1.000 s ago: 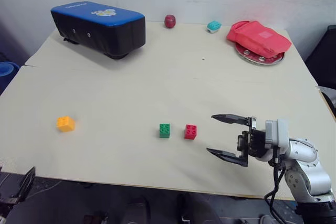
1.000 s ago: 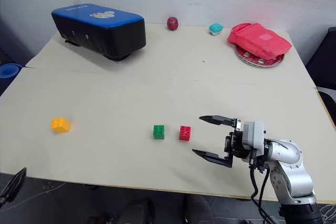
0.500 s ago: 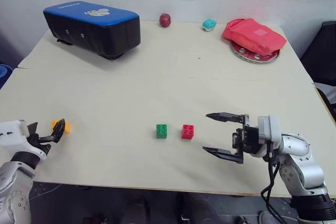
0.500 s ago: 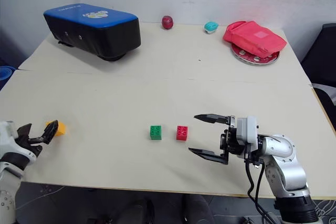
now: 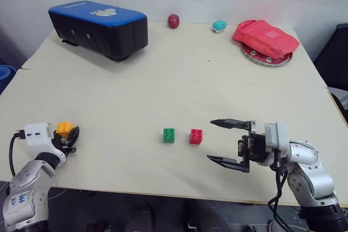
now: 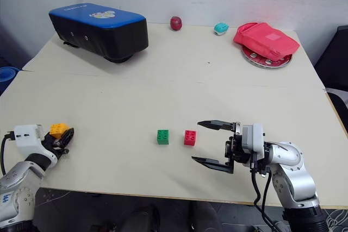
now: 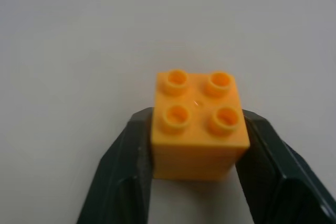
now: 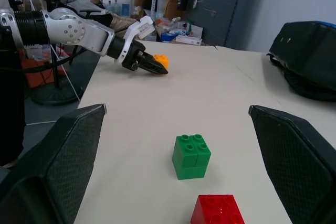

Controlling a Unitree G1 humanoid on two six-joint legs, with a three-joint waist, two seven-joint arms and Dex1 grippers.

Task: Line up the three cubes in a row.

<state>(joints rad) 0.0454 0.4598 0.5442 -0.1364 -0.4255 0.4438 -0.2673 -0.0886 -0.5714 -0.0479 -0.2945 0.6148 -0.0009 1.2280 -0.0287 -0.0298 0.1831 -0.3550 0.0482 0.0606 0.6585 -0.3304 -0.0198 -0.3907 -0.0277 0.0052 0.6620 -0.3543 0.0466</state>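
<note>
Near the table's front left corner sits the orange-yellow cube (image 5: pixel 64 129), and my left gripper (image 5: pixel 68 136) is shut on it. The left wrist view shows this cube (image 7: pixel 198 129) on the table, pinched on both sides by the black fingers (image 7: pixel 126 166). The green cube (image 5: pixel 169 135) and the red cube (image 5: pixel 196 136) sit side by side, a small gap apart, at the front centre. Just right of the red cube, my right gripper (image 5: pixel 212 140) stands open and points left at it, with nothing between its fingers. The right wrist view shows the green cube (image 8: pixel 191 156) and the red cube (image 8: pixel 218 211) ahead of that gripper.
A blue-topped black case (image 5: pixel 98 28) stands at the back left. Along the far edge lie a dark red ball (image 5: pixel 173 20) and a small teal object (image 5: pixel 219 25). At the back right, a red cloth (image 5: pixel 265 37) is on a metal plate.
My left arm came up over the front edge, reached the orange-yellow cube and shut on it. The right gripper stayed open in place.
</note>
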